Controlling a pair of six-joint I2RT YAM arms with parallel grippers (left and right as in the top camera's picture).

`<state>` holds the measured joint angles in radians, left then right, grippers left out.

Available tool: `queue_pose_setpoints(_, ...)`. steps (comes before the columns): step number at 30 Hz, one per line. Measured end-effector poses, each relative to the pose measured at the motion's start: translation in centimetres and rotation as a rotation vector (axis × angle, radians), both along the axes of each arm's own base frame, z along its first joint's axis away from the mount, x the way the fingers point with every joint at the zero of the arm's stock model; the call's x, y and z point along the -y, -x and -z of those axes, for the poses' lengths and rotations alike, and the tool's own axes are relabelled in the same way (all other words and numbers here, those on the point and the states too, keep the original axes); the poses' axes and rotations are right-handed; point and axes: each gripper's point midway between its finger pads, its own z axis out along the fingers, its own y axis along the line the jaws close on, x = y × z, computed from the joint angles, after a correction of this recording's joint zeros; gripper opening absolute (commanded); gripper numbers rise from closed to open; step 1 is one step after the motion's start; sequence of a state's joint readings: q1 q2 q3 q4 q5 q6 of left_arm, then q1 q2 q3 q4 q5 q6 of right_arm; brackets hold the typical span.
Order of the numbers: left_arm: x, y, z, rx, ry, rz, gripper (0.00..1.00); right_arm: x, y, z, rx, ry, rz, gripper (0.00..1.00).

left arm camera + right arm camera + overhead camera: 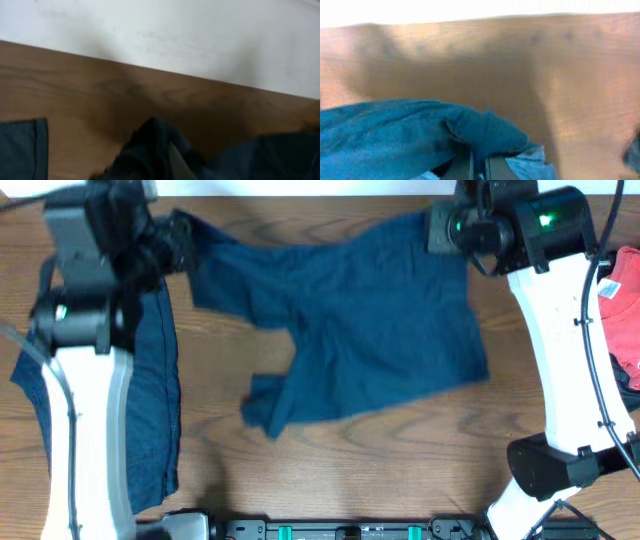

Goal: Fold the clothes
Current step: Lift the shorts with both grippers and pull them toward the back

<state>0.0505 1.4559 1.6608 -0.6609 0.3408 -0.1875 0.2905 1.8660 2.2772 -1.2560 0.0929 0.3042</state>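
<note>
Left arm (90,430) and right arm (555,350) both stretch away from their bases, the left end effector (178,238) and right end effector (443,228) facing inward toward each other, each seemingly pinched shut on the garment (350,320).

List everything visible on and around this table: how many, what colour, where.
spread garment: one, dark navy, wrinkled across the table's middle, far corners pinched by the claws
second garment: one, dark blue, at the table's left side, partly under the left arm
red cloth: one, red, at the picture's right edge, partly cut off
table: one, brown wood, under everything
base rail: one, black with green bits, along the near edge
left arm: one, white and black, left side
right arm: one, white and black, right side
left claw: one, black, shut on the spread garment's far left corner
right claw: one, shut on its far right corner
</note>
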Motion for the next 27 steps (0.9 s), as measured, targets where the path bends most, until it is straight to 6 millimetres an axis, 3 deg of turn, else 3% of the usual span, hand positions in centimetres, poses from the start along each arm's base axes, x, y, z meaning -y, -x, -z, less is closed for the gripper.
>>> queue_pose_setpoints(3,-0.1,-1.7,-2.7,0.055,-0.004,-0.002,0.06,0.9,-1.4,-2.2,0.095,-0.014,0.029,0.01)
queue_pose_setpoints(6,-0.3,-1.6,-8.0,0.176,-0.017,-0.014,0.06,2.2,-1.8,-5.4,0.187,-0.004,0.065,0.01)
queue_pose_setpoints(11,-0.6,2.2,-17.5,0.387,-0.048,-0.042,0.06,3.4,-0.7,-11.1,0.332,0.005,0.075,0.01)
queue_pose_setpoints(15,-0.3,4.8,-20.5,0.458,-0.067,-0.034,0.06,3.9,1.3,-12.2,0.332,0.011,0.065,0.01)
queue_pose_setpoints(18,-0.2,4.8,-19.1,0.398,-0.067,-0.031,0.06,4.1,2.2,-10.8,0.266,0.032,0.059,0.01)
queue_pose_setpoints(21,-0.3,2.5,-14.8,0.255,-0.066,-0.026,0.06,4.2,2.5,-8.0,0.160,0.064,0.057,0.01)
queue_pose_setpoints(26,0.1,-3.1,-3.6,-0.079,-0.033,0.019,0.06,4.5,1.8,-1.5,-0.054,0.121,0.056,0.01)
queue_pose_setpoints(27,0.4,-4.5,0.1,-0.180,-0.017,0.036,0.06,4.3,1.3,0.9,-0.119,0.133,0.049,0.01)
